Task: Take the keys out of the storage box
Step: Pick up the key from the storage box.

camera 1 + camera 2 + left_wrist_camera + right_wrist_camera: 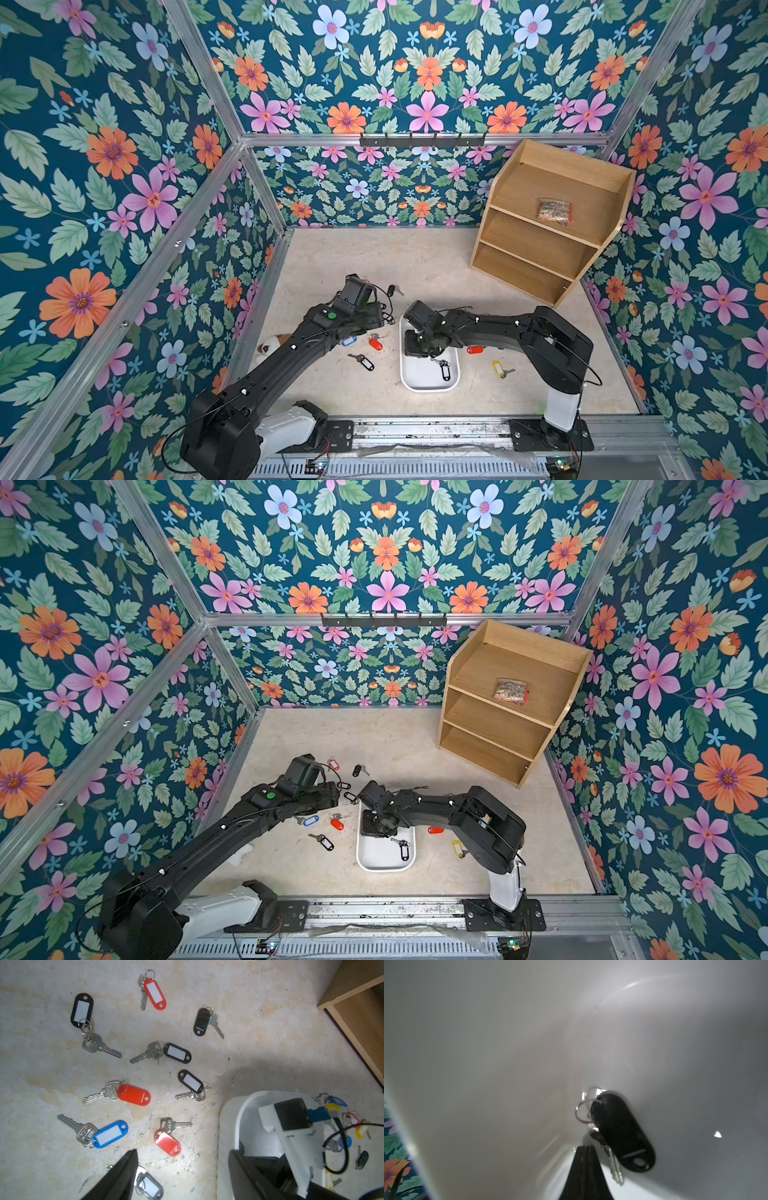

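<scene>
The white storage box [419, 376] sits on the table [374, 257] between the two arms. Two keys with black tags lie inside it.

The right jaws reach down into the box. They are squeezed tight together and grip nothing. Their tips are right next to one key's ring and metal part.

The left jaws hang over the table just beside the box. They are spread wide apart and hold nothing. One finger [124, 1174] is over a key with a grey tag [149, 1187]. The other finger [241, 1169] is over the box's edge.

Many more keys [134, 1095] lie on the table outside the box. They have red, blue and black tags. A red tag [474, 350] and a yellow tag [498, 368] lie on the box's other side.

A wooden shelf [552, 249] stands in the far corner. A small bag [555, 211] lies on its top board.
</scene>
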